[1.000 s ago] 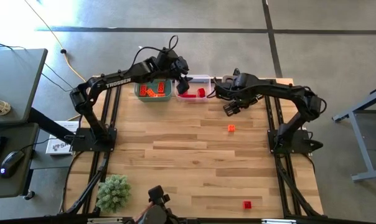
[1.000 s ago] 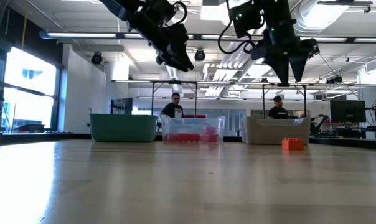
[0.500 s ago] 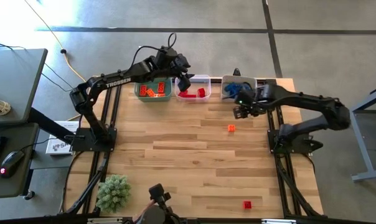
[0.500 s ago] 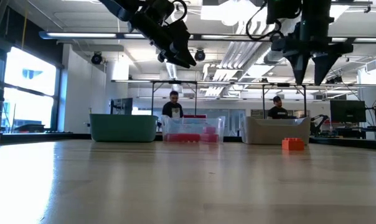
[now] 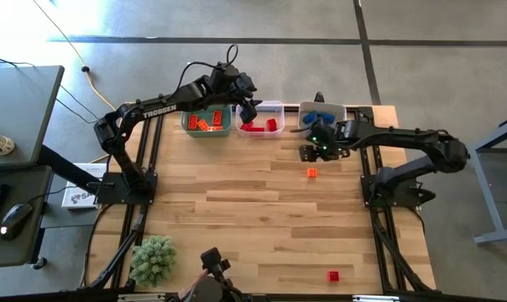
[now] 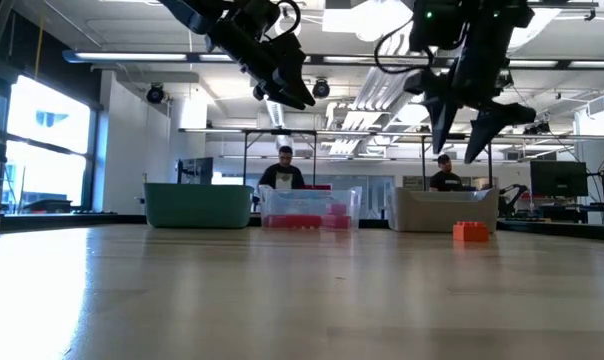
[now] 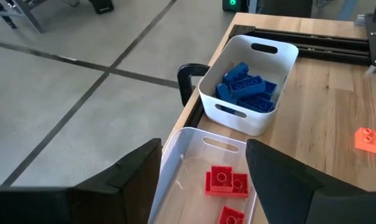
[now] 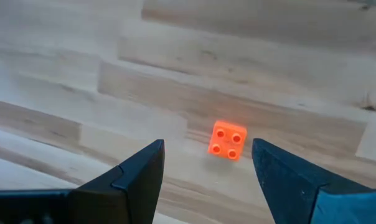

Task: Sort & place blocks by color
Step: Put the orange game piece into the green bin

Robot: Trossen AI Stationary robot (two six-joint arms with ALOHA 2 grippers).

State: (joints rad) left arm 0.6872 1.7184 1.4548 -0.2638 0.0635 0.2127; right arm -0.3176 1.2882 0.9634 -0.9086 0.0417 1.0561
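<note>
Up at the far edge of the worktop (image 5: 262, 210) three small bins sit in a row. First comes a green bin (image 5: 207, 123) with orange blocks (image 5: 205, 122) in it. Right beside it is a clear bin (image 5: 260, 122) that holds red blocks (image 5: 260, 127). Next in line is a white bin (image 7: 249, 82) with handle holes, and it has a pile of blue blocks (image 7: 245, 88) inside. No blocks are mixed; each bin has just one color. The left tool (image 5: 248, 107) hangs in the air above the spot where the green and clear bins meet, and its two fingers are spread apart with nothing between them. The right tool (image 5: 310, 149) hangs over the bare wood just in front of the white bin. Its fingers are spread wide too, and they hold nothing. One little orange block (image 8: 228, 140) lies flat on the wood with four studs facing up, near the right tool and a bit closer to the front. It touches no finger. One red block (image 5: 333, 275) lies all alone, far off near the front edge on the right side. A green spiky ball (image 5: 153, 257) sits at the front left corner. Across the room, two people (image 6: 286, 170) can be seen behind the bins.
</note>
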